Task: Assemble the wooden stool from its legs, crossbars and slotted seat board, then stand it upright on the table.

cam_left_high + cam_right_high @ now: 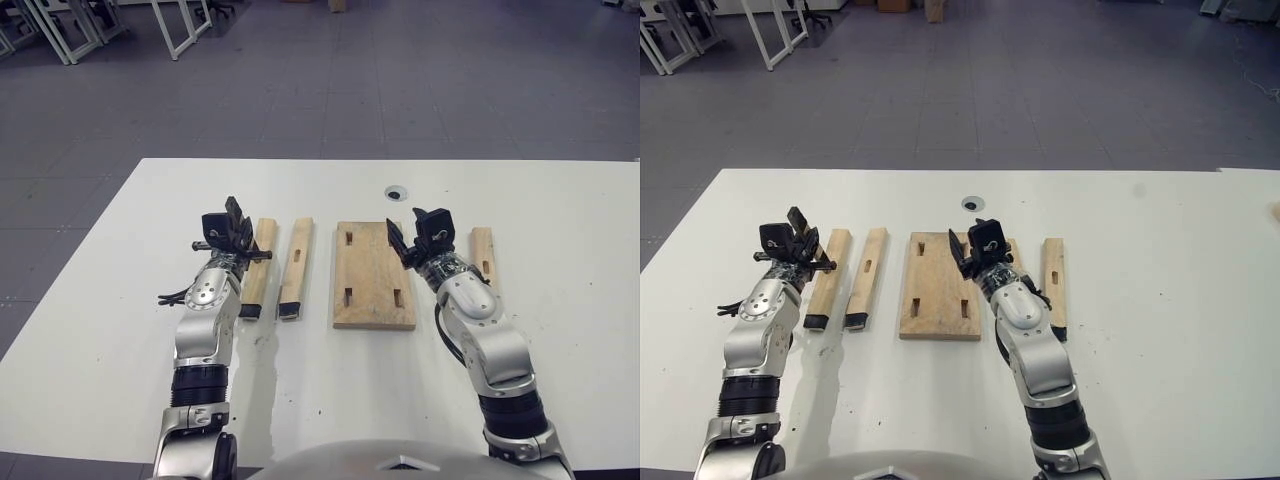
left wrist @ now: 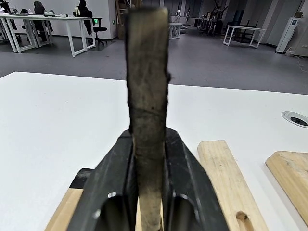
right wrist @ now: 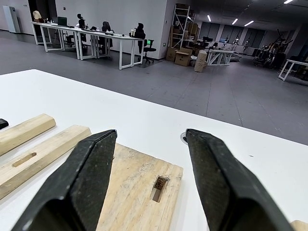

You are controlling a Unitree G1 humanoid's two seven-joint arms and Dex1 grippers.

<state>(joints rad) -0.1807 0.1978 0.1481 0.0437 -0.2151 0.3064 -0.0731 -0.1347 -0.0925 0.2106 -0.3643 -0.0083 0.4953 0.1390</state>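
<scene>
Seat board (image 1: 373, 275) lies flat between our arms; right gripper (image 1: 416, 233) spread open at its edge, left gripper (image 1: 236, 220) clenched over a leg (image 1: 258, 282).

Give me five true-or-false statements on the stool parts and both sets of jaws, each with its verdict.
1. The seat board lies flat on the table. True.
2. The right gripper has its jaws shut on a leg. False: they are open and empty, over the seat board.
3. Two legs lie left of the seat board. True.
4. The stool stands assembled. False: its parts lie apart.
5. The left gripper has its jaws wide open. False: they are shut.
</scene>
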